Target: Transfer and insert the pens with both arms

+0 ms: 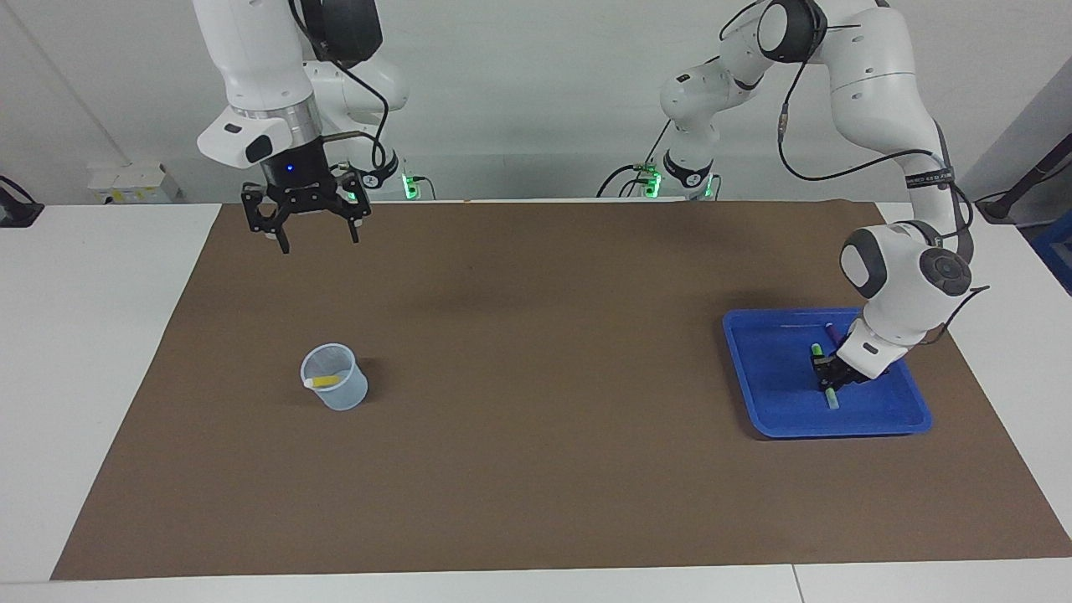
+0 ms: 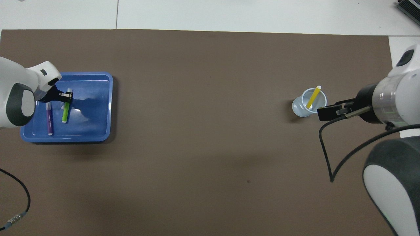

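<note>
My left gripper is down in the blue tray, shut on the bright green pen, which lies flat on the tray floor. Its fingers hold the pen near the end that points away from the robots. Beside it, toward the left arm's end of the table, lies the purple pen. The yellow pen leans inside a pale translucent cup toward the right arm's end. My right gripper hangs open and empty, high over the mat, and the right arm is moving.
A brown mat covers most of the white table. A black cable hangs from the left arm. Between the tray and the cup there is only bare mat.
</note>
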Robot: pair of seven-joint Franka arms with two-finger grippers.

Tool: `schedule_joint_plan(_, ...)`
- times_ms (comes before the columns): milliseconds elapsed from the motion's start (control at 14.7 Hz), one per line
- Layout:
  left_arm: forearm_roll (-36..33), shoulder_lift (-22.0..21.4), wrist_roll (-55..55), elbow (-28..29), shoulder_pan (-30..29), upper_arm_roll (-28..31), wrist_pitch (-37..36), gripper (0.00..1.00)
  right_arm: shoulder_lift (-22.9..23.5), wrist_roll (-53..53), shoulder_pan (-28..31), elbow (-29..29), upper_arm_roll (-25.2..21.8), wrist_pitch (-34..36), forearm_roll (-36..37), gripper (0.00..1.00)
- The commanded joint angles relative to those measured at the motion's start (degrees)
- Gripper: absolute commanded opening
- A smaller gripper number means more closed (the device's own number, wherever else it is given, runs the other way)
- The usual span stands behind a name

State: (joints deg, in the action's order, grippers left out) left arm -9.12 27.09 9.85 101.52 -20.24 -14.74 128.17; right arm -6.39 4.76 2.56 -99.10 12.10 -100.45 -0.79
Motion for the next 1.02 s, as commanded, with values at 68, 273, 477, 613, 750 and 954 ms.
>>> schedule_joint_plan(68, 3.39, -0.72, 0.87, -2.46, -0.24, -0.2, -6.6, 0.0, -1.16, -0.45, 0.6, 0.57, 0.03, 3.59, -3.33, 1.0)
schedule_joint_plan(273, 7.34, -2.47, 0.35, -3.79, -0.07, -0.2, -10.48, 0.0, -1.08, -2.19, 0.6, 0.49, 0.03, 3.07, -3.34, 1.0)
schedule_joint_plan(477, 13.07, -5.2, -2.27, -3.7, 0.98, -0.29, -14.78, 0.0, -1.08, -6.42, 0.6, 0.4, 0.03, 2.89, -3.42, 1.0)
schedule_joint_plan(613, 14.65, -6.43, -9.55, -3.7, 2.83, -0.38, -17.59, 0.0, -0.73, -6.51, 1.13, 0.4, 0.03, 1.93, -3.42, 1.0)
schedule_joint_plan(750, 17.98, -7.92, -16.06, -3.7, 4.5, -0.47, -20.67, 0.0, 0.15, -6.86, 1.22, 0.31, -0.06, 0.7, -3.42, 1.0)
schedule_joint_plan(954, 22.82, -9.68, -26.87, -3.7, 6.78, -0.99, -23.66, 0.0, 1.82, -16.5, 0.96, 1.97, 0.03, 1.04, -3.6, 1.0)
